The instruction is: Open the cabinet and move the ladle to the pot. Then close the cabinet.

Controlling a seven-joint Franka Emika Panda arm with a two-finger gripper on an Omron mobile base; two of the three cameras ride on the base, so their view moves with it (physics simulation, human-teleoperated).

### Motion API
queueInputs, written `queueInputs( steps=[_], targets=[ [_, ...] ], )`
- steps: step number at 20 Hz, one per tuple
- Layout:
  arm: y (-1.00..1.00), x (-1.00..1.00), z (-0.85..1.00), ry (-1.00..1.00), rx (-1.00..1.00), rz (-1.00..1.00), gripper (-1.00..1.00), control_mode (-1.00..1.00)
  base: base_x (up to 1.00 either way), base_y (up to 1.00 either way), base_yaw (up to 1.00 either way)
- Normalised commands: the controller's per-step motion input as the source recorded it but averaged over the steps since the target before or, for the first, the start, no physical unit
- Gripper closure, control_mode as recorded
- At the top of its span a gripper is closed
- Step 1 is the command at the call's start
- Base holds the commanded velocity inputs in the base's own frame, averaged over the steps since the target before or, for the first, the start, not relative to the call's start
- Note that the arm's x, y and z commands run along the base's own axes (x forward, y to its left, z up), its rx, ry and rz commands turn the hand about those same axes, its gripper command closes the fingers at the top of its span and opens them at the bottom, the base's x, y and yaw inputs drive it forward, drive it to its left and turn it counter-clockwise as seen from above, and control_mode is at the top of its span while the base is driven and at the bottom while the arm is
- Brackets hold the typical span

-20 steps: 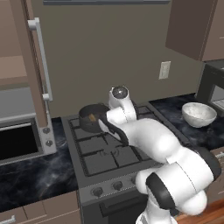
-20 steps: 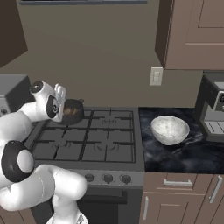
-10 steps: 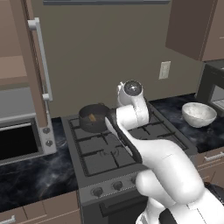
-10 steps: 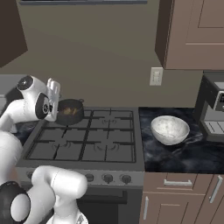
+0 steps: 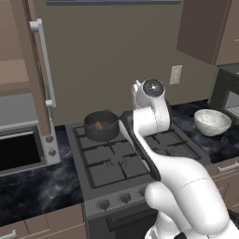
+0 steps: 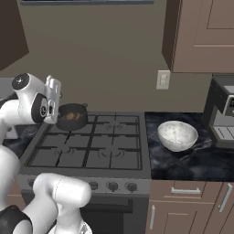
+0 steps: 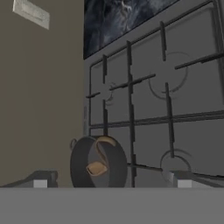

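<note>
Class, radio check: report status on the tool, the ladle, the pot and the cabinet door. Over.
Tool open, holding nothing. Ladle lies inside pot on stove's back-left burner. Cabinet door open, not yet closed. Nothing blocking seen.

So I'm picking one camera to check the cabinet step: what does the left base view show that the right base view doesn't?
Left base view alone: the cabinet door standing open, and the microwave beneath it. Right base view alone: the coffee machine front-on. Both share the stove, the pot holding the ladle, the white bowl and the wall outlet.
</note>
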Motion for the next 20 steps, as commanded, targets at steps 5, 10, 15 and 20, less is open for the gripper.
queueInputs(
  steps=[5, 10, 15, 20],
  targets=[
    [-0.06, -0.24, 0.11, -0.05, 0.00, 0.01, -1.00, -1.00, 0.00, 0.00, 0.00],
    [-0.18, -0.29, 0.00, -0.08, 0.00, 0.04, -1.00, -1.00, 0.00, 0.00, 0.00],
    [-0.16, -0.23, 0.12, -0.13, 0.00, 0.03, -1.00, -1.00, 0.00, 0.00, 0.00],
    [-0.01, -0.21, 0.21, -0.09, 0.00, 0.03, -1.00, -1.00, 0.00, 0.00, 0.00]
  ],
)
